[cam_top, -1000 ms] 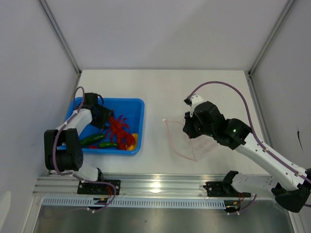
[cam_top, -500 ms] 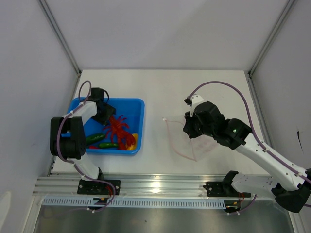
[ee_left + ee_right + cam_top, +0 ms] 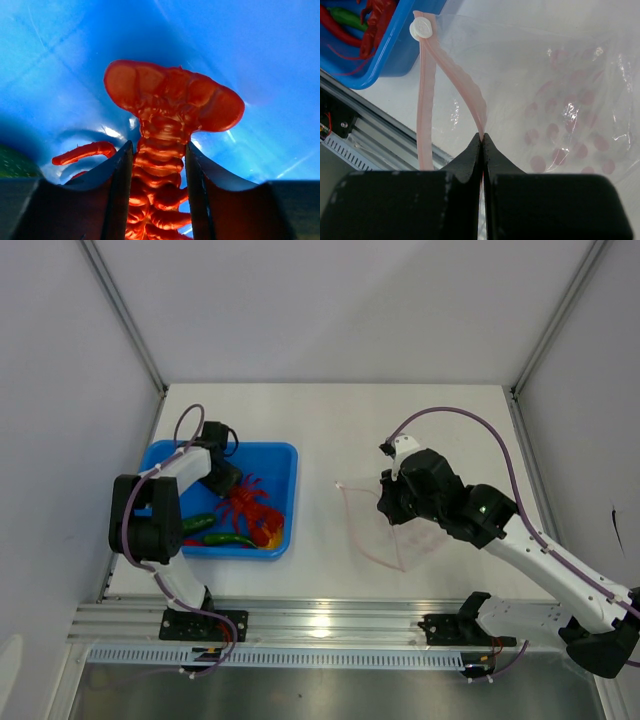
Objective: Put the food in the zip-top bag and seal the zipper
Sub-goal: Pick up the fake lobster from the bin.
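Observation:
The food lies in a blue tray (image 3: 287, 452): a red lobster-shaped toy (image 3: 250, 510), dark green peppers (image 3: 196, 524) and a bit of yellow fruit (image 3: 277, 524). My left gripper (image 3: 228, 483) reaches into the tray. In the left wrist view its fingers (image 3: 120, 170) press both sides of the lobster's ribbed tail (image 3: 165, 165). The clear zip-top bag (image 3: 400, 530) lies right of the tray, its mouth gaping. My right gripper (image 3: 483, 135) is shut on the upper lip of the pink zipper (image 3: 465, 90); the lower lip (image 3: 423, 110) hangs free, with a white slider (image 3: 423, 27) at the end.
The tray's near corner (image 3: 395, 55) holds a red chili (image 3: 332, 25) and a green pepper (image 3: 347, 16). An aluminium rail (image 3: 320, 620) runs along the table's near edge. White walls enclose the table on three sides.
My left arm has swung further over the tray, and its jaws have narrowed onto the lobster's tail. The right arm and the bag have stayed still.

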### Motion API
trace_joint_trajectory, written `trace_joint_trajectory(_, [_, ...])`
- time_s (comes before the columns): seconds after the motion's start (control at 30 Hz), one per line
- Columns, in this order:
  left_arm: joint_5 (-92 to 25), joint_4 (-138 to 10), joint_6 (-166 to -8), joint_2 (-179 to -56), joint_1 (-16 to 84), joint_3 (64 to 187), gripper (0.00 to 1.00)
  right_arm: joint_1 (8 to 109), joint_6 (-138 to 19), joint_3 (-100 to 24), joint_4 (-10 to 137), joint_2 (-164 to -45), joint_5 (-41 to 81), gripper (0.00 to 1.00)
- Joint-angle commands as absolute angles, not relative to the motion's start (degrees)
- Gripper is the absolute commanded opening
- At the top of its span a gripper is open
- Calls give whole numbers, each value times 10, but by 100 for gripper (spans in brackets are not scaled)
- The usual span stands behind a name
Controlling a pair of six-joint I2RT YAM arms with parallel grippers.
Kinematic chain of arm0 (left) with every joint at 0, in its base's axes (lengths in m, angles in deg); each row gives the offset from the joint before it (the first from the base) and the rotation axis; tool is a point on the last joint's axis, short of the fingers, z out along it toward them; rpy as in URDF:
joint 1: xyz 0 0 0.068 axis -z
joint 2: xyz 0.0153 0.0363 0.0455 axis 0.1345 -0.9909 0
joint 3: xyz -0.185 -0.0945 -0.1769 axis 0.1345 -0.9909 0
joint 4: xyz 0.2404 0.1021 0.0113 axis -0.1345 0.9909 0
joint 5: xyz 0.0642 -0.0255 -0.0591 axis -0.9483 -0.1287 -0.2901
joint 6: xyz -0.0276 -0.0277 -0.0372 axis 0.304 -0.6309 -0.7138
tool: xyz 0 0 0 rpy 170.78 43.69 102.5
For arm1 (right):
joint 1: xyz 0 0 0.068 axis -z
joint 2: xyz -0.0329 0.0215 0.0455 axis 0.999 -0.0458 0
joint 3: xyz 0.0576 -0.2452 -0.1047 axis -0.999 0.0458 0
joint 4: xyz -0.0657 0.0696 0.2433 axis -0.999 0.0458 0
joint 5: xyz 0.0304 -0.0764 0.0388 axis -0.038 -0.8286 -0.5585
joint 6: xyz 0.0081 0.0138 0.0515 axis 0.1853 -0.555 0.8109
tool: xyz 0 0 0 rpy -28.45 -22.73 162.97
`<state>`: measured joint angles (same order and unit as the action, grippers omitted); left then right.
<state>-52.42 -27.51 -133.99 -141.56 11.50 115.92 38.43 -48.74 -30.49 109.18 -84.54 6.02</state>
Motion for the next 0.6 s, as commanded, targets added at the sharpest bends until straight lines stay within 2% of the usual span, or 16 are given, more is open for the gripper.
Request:
trace_joint_trajectory(0.0, [-541,-278,-1330,-1421,120,1171,30,382,-488,-311,1085,-832,51,0])
trace_joint_trajectory(0.03, [-541,-283,-1327,-1416,120,1166,20,382,-488,-311,1086,-832,51,0])
trace_joint_trajectory(0.13, [-546,-280,-1321,-1401,120,1163,1,382,-487,-313,1089,-833,49,0])
trace_joint_trajectory(0.57, [-577,-256,-1287,-1235,120,1145,1,382,-466,-318,1091,-837,60,0])
